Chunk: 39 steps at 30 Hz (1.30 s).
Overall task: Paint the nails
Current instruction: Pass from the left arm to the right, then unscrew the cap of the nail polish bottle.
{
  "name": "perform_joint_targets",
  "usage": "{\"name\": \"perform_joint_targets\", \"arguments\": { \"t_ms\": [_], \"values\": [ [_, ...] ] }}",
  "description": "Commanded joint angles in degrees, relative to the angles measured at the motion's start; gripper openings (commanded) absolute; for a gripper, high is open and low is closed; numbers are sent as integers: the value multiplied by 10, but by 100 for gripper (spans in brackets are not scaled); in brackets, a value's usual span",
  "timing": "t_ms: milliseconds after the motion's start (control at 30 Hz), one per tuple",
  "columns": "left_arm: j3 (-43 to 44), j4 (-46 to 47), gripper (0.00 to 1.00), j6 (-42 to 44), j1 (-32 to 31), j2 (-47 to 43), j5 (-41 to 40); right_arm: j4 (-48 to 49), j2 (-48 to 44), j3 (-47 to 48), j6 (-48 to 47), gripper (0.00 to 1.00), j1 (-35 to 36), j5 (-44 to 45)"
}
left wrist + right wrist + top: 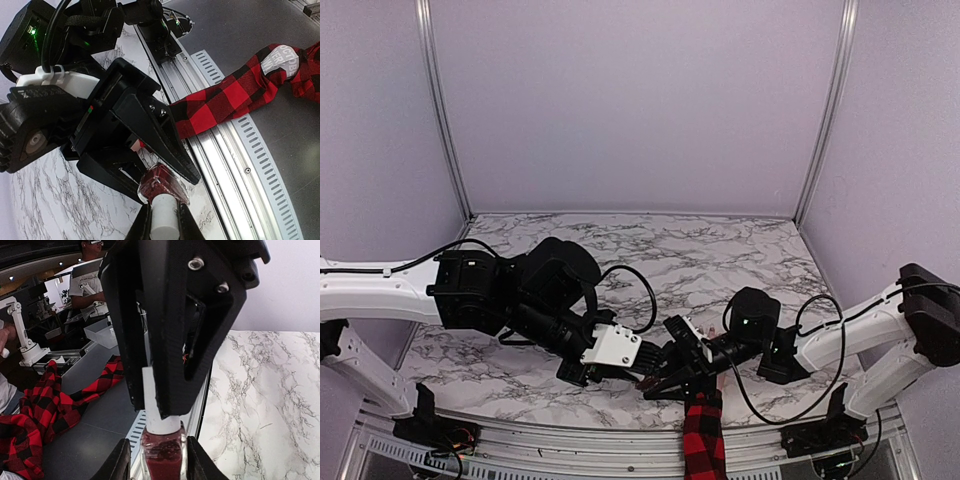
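A small glass nail-polish bottle [161,183] of dark red polish hangs between both grippers near the table's front edge. My left gripper [164,226] is shut on its white cap [164,217]. My right gripper [159,465] is closed in on the glass body [163,462], one finger on each side. From above, the left gripper [642,356] and right gripper [658,378] meet tip to tip. A pale hand [721,381] in a red-and-black plaid sleeve [703,440] lies under the right gripper. The nails are hidden.
The marble table [720,260] stretches behind the grippers, walled by lilac panels. A metal rail [235,165] runs along the front edge, and the plaid sleeve [225,97] crosses it. Black cables loop off both wrists.
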Motion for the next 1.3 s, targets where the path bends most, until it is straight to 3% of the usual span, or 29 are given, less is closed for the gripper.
{"name": "perform_joint_targets", "arguments": {
  "t_ms": [0, 167, 300, 500, 900, 1267],
  "values": [
    [-3, 22, 0, 0, -1, -17, 2, 8, 2, 16, -4, 34, 8, -4],
    [-7, 23, 1, -4, 0, -18, 0, 4, 0, 20, -4, 23, 9, -3],
    [-35, 54, 27, -29, 8, -35, -2, 1, -13, 20, -9, 18, 9, 4],
    [-107, 163, 43, -91, 32, -115, 15, -5, -37, 22, -11, 12, 9, 21],
    [-253, 456, 45, -194, 51, -180, 87, 5, -83, 37, 2, 8, -9, 24],
    [-232, 521, 42, -206, 51, -118, 167, 9, -93, 40, 13, 7, -10, 1]
  ]
}}
